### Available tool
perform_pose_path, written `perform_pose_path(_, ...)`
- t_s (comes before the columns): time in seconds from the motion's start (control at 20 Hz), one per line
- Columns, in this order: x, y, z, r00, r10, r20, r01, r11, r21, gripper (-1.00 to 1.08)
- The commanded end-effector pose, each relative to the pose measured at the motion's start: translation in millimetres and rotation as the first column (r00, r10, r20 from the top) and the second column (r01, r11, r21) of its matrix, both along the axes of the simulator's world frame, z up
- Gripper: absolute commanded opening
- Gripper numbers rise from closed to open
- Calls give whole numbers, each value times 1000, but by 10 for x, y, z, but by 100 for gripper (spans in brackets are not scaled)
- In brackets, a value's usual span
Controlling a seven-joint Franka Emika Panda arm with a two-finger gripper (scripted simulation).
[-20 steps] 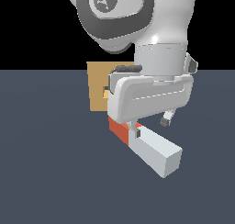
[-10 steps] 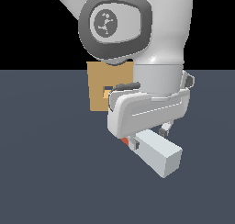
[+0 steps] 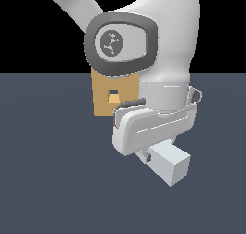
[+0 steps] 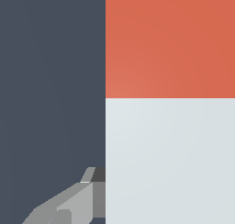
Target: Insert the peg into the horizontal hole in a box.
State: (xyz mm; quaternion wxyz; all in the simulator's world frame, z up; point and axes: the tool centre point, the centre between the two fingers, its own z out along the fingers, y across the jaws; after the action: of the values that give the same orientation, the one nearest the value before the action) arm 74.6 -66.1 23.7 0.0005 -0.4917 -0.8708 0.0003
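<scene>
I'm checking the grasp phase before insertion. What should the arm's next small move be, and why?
Probably close the fingers on the peg and then lift. The gripper sits low over the peg, which fills the wrist view with one finger right beside its white part. The peg looks to lie on the floor, apart from the box and its hole.

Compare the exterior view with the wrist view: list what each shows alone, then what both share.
Exterior view only: the tan box with its hole, and the arm's body above the peg. Wrist view only: most of the peg's red-orange end. Both: one gripper finger beside the bar, the white part of the peg and the dark floor.
</scene>
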Motion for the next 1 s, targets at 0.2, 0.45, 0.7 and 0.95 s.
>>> perform_pose_path(0.2, 5, -1, 5, 1000, 0, 1, 0, 1000, 0, -100)
perform_pose_path(0.45, 1, 3, 1, 1000, 0, 0, 0, 1000, 0, -100)
perform_pose_path(0.7, -38, 27, 19, 1000, -14, 0, 14, 1000, 0, -100)
perform_pose_path(0.95, -135, 98, 66, 999, -48, 0, 48, 999, 0, -100)
